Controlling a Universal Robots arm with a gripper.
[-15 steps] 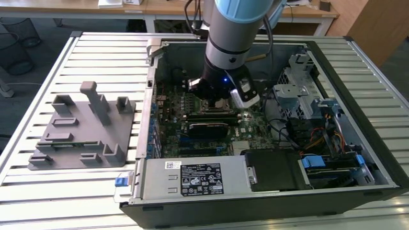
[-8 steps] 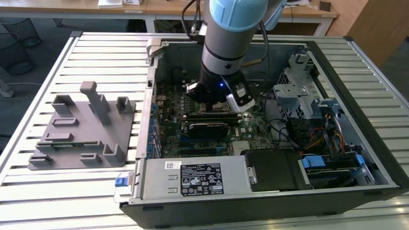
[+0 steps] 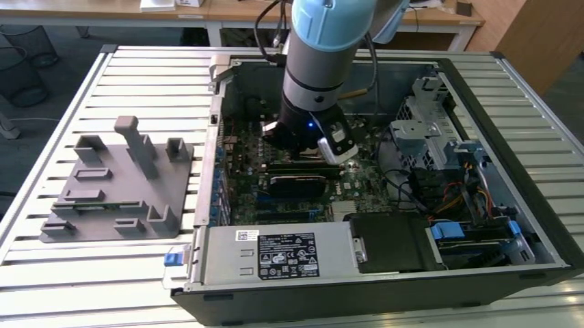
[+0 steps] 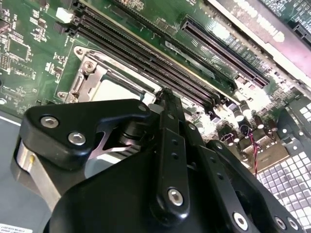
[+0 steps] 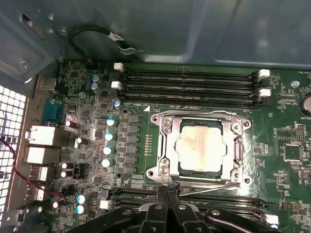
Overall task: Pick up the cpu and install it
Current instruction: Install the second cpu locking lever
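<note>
The jaws are pressed tight together and hold nothing. In the exterior view, a grey tray (image 3: pixel 119 184) sits on the left. To its right, the gripper (image 3: pixel 310 154) hangs low inside the open computer case (image 3: pixel 511 205). In the first wrist view, the cpu (image 5: pixel 200 147) lies flat in its socket frame (image 5: pixel 165 145) on the green board (image 5: pixel 286 170), just beyond the gripper tips.

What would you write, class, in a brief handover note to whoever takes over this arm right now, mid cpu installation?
Gripper: black fingers shut, holding nothing, close to the socket's edge inside the open black computer case.
Cpu: the small square silver-topped cpu lies flat within the metal socket frame on the green motherboard.
Done: the chip is seated in the socket.
Left: the thin metal lever lies at an angle; whether it is latched cannot be told.
</note>
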